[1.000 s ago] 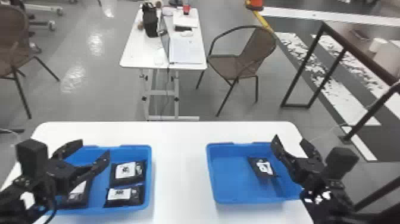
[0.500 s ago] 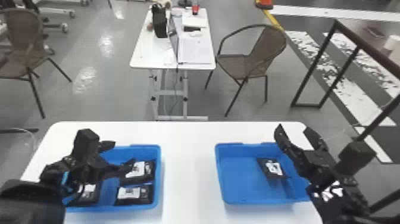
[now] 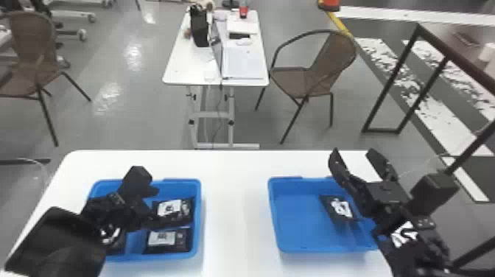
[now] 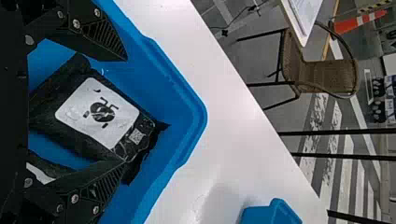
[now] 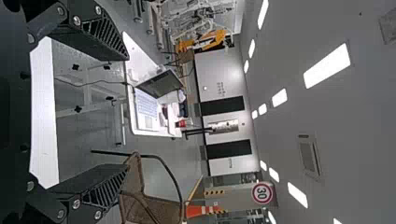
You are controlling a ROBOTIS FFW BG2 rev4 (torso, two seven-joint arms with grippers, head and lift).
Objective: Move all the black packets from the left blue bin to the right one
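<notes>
The left gripper (image 3: 160, 206) is low over the left blue bin (image 3: 198, 221). Its jaws stand open, and in the left wrist view one black packet (image 4: 100, 112) with a white label lies between them; one end of it is hidden behind the gripper's own body. I think this is the packet in the far right part of the bin. Nearer to the robot, on the same side, lies a second packet (image 3: 167, 240), flat, label up. A third one (image 3: 117, 246) is on the bin's left side, mostly covered by the left arm (image 3: 59, 239), so its full shape is hard to make out. This arm hides also the near left corner of the bin.

The right gripper (image 3: 353, 158) is above the far right side of the right blue bin (image 3: 273, 213), jaws wide open with nothing between them, and its arm covers part of the bin's right edge. Inside this bin lies one packet (image 3: 340, 208), placed obliquely. Beside it there is a dark patch (image 3: 353, 229); I cannot tell if it is only shadow.
</notes>
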